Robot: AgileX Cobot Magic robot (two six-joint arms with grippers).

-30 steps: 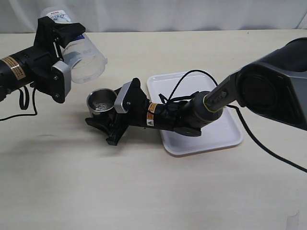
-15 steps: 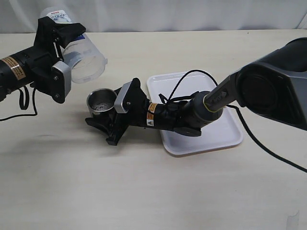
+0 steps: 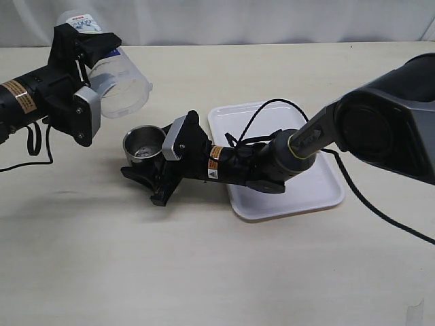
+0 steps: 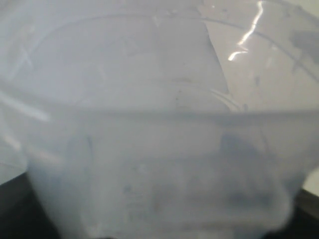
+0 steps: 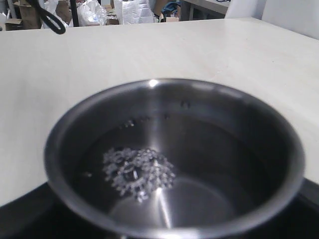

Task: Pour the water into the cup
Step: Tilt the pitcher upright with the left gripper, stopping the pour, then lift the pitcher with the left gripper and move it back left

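The steel cup (image 3: 143, 144) stands on the table, and my right gripper (image 3: 155, 157) is shut on it from the tray side. In the right wrist view the cup (image 5: 174, 99) fills the frame. Clear water (image 5: 199, 164) lies in its bottom with a patch of bubbles (image 5: 138, 172). My left gripper (image 3: 90, 78) is shut on a translucent beaker (image 3: 119, 85). The beaker is held tilted above and to the left of the cup, with its mouth turned toward it. The beaker (image 4: 159, 124) blocks the left wrist view and hides the fingers. No stream of water shows.
A white tray (image 3: 309, 193) lies to the right of the cup, under the right arm and its black cable (image 3: 251, 122). The left arm's cable (image 3: 34, 142) hangs down to the table at the far left.
Both arms and the beaker hold still. Only the bubbles on the water in the cup have thinned and settled a little.
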